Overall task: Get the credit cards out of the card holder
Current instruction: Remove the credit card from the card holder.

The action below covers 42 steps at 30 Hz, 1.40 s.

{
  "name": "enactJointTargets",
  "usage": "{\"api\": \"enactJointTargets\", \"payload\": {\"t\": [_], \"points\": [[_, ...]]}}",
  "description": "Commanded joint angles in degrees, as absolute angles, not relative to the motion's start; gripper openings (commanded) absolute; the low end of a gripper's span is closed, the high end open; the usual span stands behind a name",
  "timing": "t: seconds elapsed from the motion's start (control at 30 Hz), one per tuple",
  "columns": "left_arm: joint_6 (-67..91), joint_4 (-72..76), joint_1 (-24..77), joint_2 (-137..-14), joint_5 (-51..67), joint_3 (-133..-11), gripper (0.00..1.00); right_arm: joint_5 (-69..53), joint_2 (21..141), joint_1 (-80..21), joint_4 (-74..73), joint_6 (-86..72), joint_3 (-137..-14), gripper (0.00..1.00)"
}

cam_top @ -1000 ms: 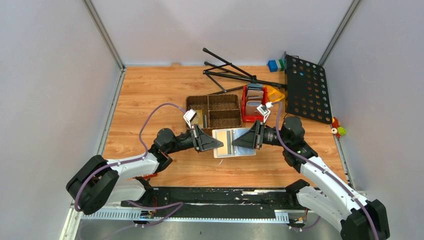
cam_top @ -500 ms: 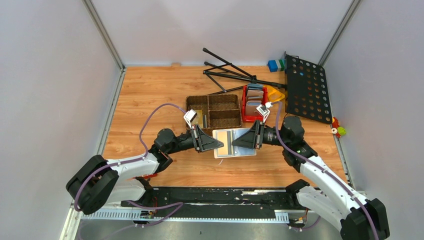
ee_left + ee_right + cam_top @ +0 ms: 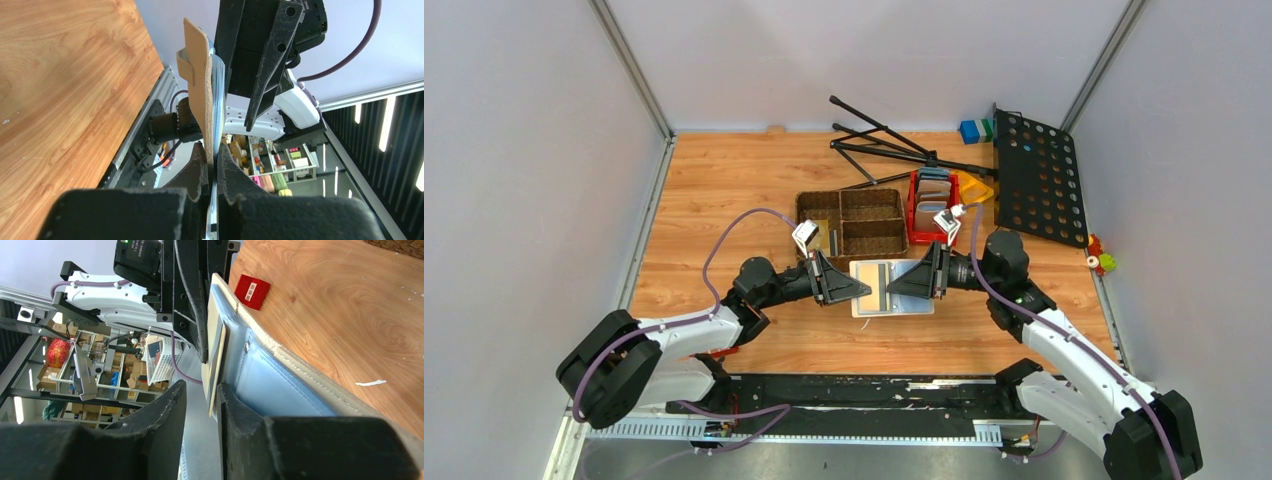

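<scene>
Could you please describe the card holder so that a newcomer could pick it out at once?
On the wooden table, find the brown woven basket. Nearer the arms, the card holder sits between the left gripper and the right gripper. Unlike the wallets in the red rack behind, it is spread open, pale blue-grey inside.

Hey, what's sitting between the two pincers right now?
The open card holder, pale inside facing up, spans the gap between the left pincer and the right pincer. The top view shows it.
</scene>
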<state>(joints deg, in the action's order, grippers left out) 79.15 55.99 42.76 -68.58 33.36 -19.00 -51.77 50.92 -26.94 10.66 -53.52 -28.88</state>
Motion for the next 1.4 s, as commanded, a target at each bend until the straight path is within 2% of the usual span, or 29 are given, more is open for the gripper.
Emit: {"api": "enactJointTargets", "payload": {"t": [0.0,0.37,0.57,0.73,0.87,1.07,1.37], "points": [[80.84,65.65,44.03,-67.57,34.49,-20.96,0.0,-52.76,51.4,-27.74,14.56,-54.72,-27.61,0.29],[87.61,77.6,44.56,-70.54,35.41,-21.09,0.0,-51.0,52.91,-27.71,9.29,-50.69,-27.52,0.33],[86.54,75.25,44.56,-68.72,35.25,-21.29,0.0,-50.98,52.92,-27.77,8.92,-50.2,-27.98,0.35],[85.68,74.5,44.84,-69.22,35.03,-21.53,0.0,-53.17,52.9,-27.82,14.12,-53.86,-27.84,0.35],[79.68,63.94,45.72,-68.33,34.07,-22.84,0.0,-54.71,52.31,-28.0,18.43,-57.78,-27.78,0.33],[68.18,42.9,45.97,-62.81,29.58,-24.6,0.0,-54.74,50.21,-28.02,20.13,-60.5,-27.63,0.22],[70.72,47.19,45.97,-63.89,30.7,-24.14,0.0,-56.36,51.76,-28.17,28.82,-65.93,-26.3,0.22]]}}
